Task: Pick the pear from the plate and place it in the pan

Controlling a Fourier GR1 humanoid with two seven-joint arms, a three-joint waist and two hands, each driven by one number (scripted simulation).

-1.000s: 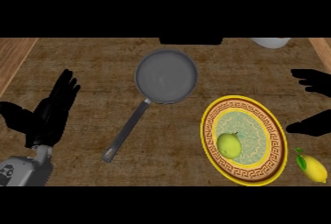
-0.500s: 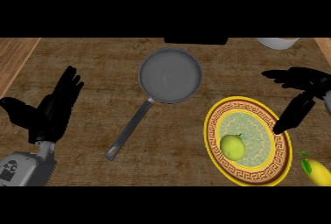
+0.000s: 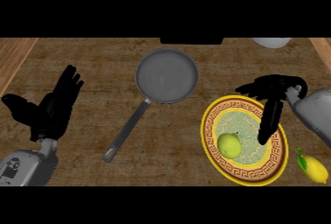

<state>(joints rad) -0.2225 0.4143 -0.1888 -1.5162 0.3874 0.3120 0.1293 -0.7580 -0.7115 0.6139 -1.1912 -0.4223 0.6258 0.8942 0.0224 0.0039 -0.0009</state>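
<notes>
Counter [image 3: 84, 57]: brown, wood-grained top; paler wooden strips at the far left and far right edges, both cut off.

Item 1, pan [image 3: 166, 75]: grey, round, nothing in it; long handle running down-left. Well apart from the left hand.

Item 2, plate [image 3: 210, 131]: yellow rim with a patterned brown band, pale green centre, set right of the pan's handle.

Item 3, pear [image 3: 229, 145]: yellow-green, lying on the plate's centre, left of the middle; no hand touches it.

Item 4, right hand [image 3: 278, 89]: over the plate's upper right rim, grasping nothing. One digit reaches straight down above the plate, short of the pear; the others are foreshortened and hard to separate. Forearm cut off at the right edge.

Item 5, left hand [image 3: 51, 111]: at the left, fingers straight and pointing up, resting, nothing held.

Item 6, lemon [image 3: 315, 169]: yellow with a green leaf, on the counter just right of the plate.

Item 7, white object [image 3: 271, 42] and dark object [image 3: 192, 40]: top edge, cut off, not identifiable
</notes>
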